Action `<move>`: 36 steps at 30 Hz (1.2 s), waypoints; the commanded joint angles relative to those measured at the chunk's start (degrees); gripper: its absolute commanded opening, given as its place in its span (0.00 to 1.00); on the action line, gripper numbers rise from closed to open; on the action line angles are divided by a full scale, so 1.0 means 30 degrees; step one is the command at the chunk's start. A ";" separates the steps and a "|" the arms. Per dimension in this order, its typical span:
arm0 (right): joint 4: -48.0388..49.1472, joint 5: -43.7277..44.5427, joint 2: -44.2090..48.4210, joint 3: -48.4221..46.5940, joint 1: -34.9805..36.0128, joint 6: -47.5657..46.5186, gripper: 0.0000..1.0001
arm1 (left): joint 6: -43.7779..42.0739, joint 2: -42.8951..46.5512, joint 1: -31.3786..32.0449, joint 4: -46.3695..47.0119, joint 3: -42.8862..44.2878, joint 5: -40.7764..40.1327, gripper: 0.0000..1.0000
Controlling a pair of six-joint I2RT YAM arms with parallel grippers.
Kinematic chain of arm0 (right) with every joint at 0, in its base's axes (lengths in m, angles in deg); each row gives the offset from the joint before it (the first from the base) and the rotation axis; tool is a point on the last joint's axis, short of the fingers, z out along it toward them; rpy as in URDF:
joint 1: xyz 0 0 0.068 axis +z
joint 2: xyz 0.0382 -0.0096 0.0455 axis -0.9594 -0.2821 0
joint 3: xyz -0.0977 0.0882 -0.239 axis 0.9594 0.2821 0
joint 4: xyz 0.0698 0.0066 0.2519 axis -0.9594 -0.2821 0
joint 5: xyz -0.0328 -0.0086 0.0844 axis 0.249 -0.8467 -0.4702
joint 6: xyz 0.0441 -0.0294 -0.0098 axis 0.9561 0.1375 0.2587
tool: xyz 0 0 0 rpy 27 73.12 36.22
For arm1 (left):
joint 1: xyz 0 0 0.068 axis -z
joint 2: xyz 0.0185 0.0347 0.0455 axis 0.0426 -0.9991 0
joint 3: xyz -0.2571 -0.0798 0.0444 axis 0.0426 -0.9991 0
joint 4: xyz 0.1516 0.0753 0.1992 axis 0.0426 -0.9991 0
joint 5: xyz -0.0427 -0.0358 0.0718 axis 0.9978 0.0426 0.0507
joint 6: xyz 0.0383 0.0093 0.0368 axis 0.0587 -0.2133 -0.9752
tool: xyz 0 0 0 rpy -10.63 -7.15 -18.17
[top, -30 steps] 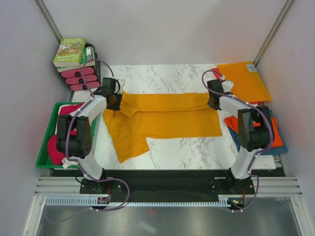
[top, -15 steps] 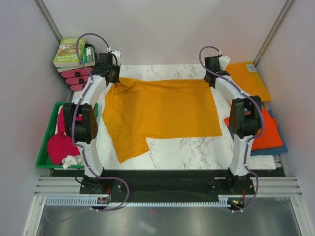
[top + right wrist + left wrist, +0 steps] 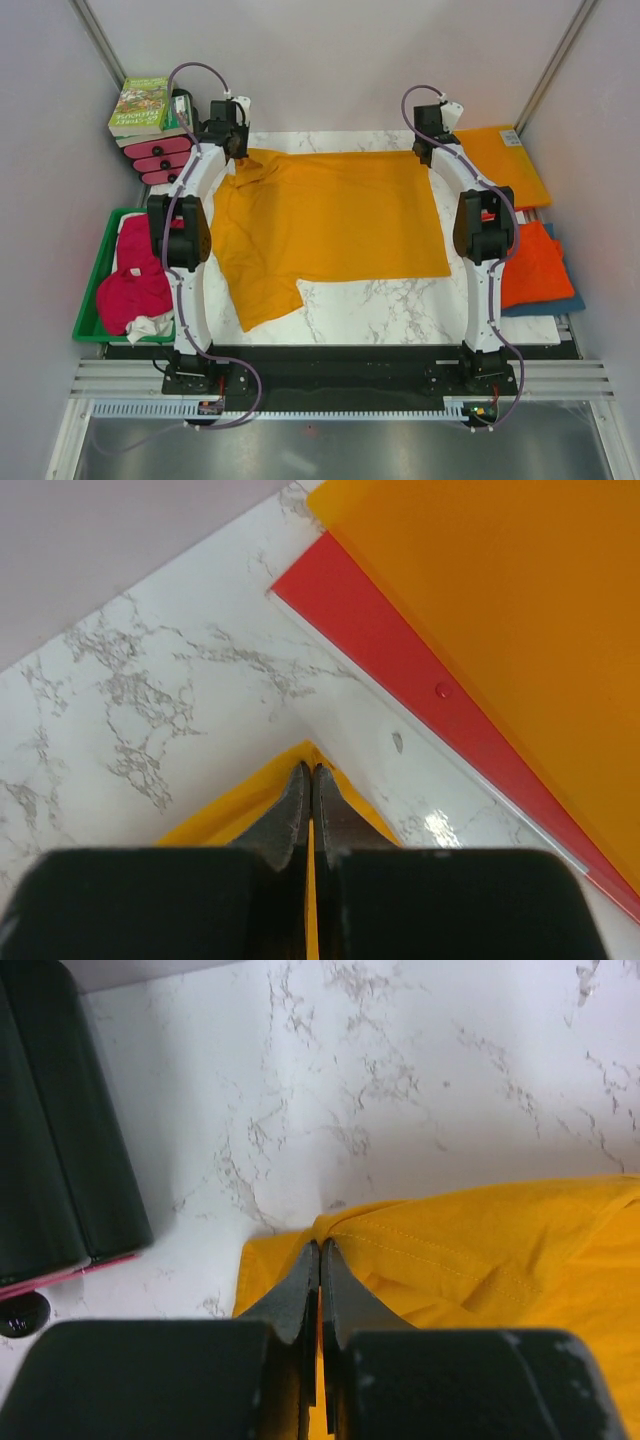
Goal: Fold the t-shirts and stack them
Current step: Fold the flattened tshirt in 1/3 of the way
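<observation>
The left tool (image 3: 319, 1260) and the right tool (image 3: 308, 780) each pinch shut on a far corner of the soft golden-orange cloth t-shirt (image 3: 330, 215) spread across the white marble surface (image 3: 400, 305). Each bite seems to take only the hem's edge, so a pull could slip a corner free or skew the fold. The dark fingers (image 3: 292, 1298) hide how much cloth is caught; the right arm (image 3: 480, 225) cuts off the folded red-orange t-shirt (image 3: 535, 265).

T-shirt (image 3: 330, 215) on table (image 3: 400, 305); tray (image 3: 100, 338) left

Robot lab test cell, plain white walls (image 3: 350, 70), aluminium rail (image 3: 340, 378) in front, marble-look tabletop (image 3: 400, 305)
</observation>
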 commanded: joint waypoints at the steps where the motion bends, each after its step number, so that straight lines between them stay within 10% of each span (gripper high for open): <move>1: 0.0950 0.0774 -0.0408 -0.1527 -0.0114 -0.0405 0.00 | 0.0349 -0.0806 -0.0156 0.0537 0.1930 -0.0970 0.02; 36: 0.4470 0.0656 0.1936 0.2164 -0.0113 -0.0083 0.00 | -0.0851 -0.0601 0.0225 0.2413 0.4510 -0.1322 0.02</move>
